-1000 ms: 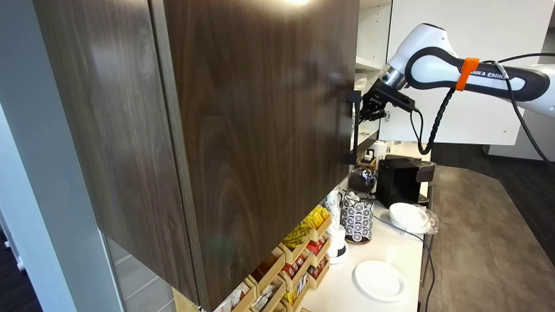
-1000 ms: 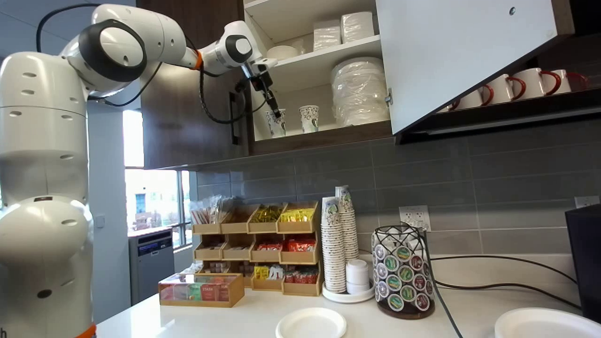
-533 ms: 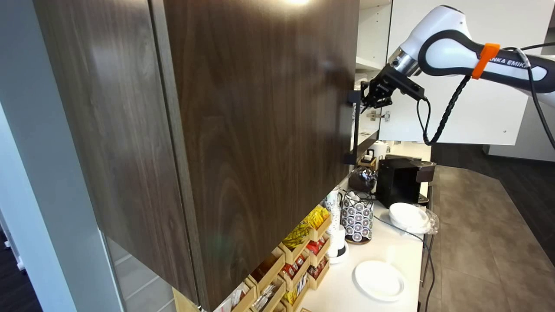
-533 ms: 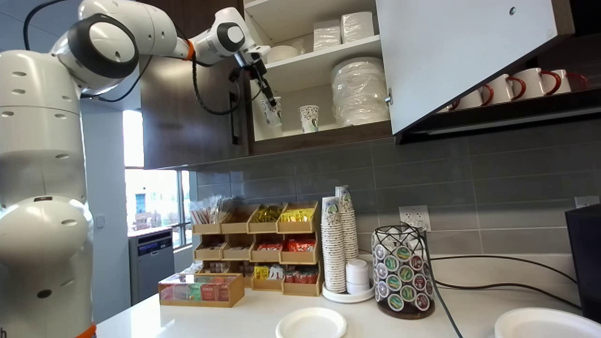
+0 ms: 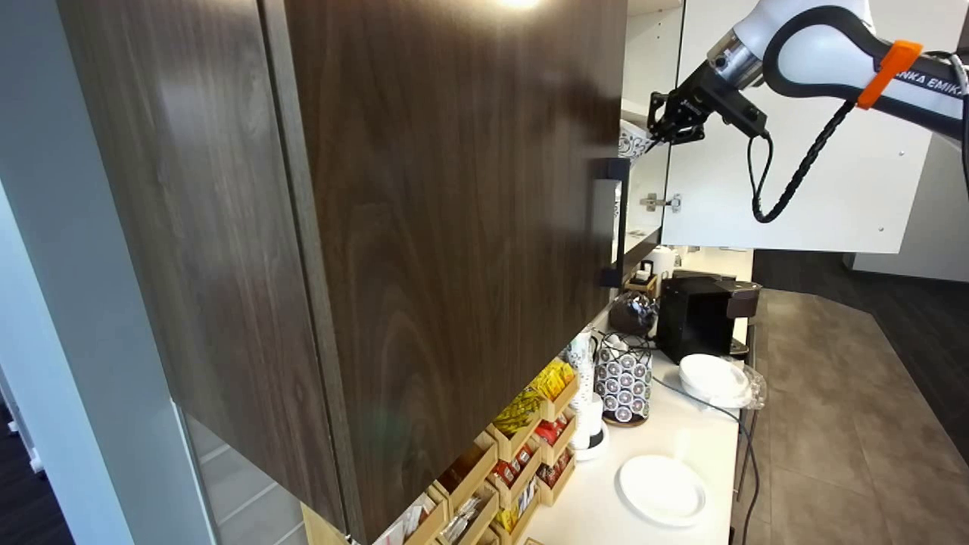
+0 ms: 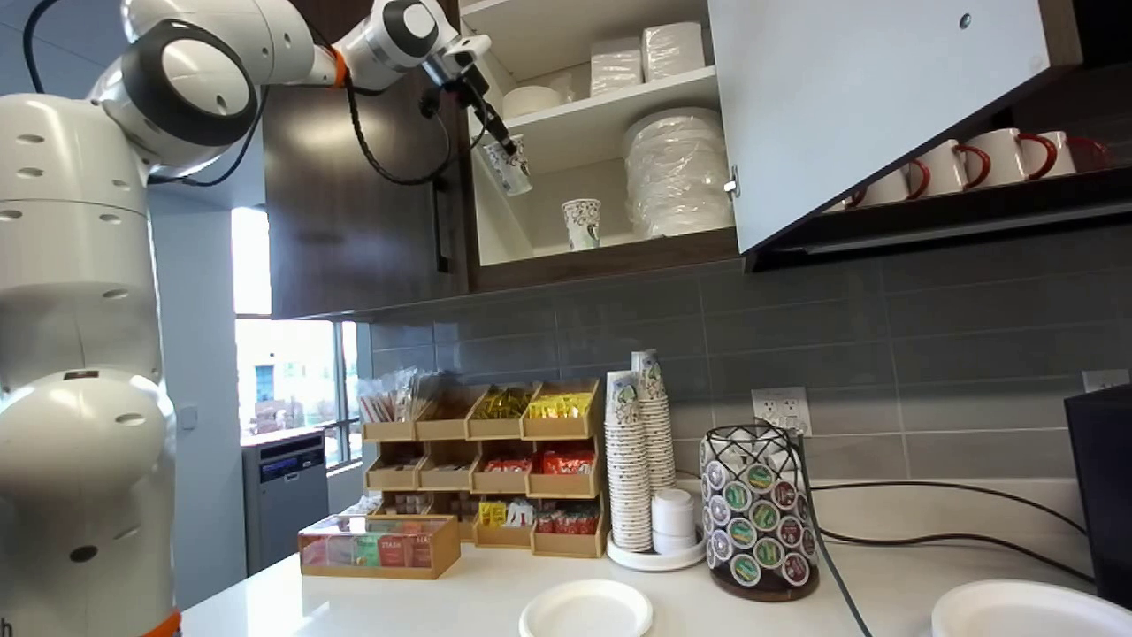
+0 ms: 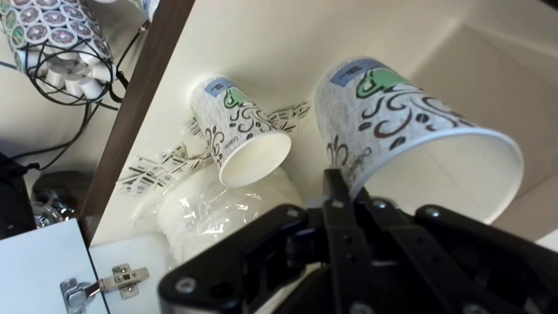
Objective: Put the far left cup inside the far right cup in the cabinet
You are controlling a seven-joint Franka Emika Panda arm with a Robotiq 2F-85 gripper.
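The far left cup, white paper with a swirl print, hangs tilted above the bottom shelf. It also shows in the wrist view and partly in an exterior view. My gripper is shut on its rim, one finger inside and one outside; the gripper also shows in both exterior views. The far right cup, same print, stands upright, mouth up, on the shelf; the wrist view shows its open mouth. The dark brown cabinet has its right door open and its left door shut.
Wrapped plates stand right of the far right cup. A middle shelf lies above. The open white door is at the right; a black handle is on the shut door. Stacked cups and a pod holder stand on the counter below.
My gripper has risen and drawn back from the cabinet, lifting the far left cup off the shelf and tilting it. The far right cup has not moved.
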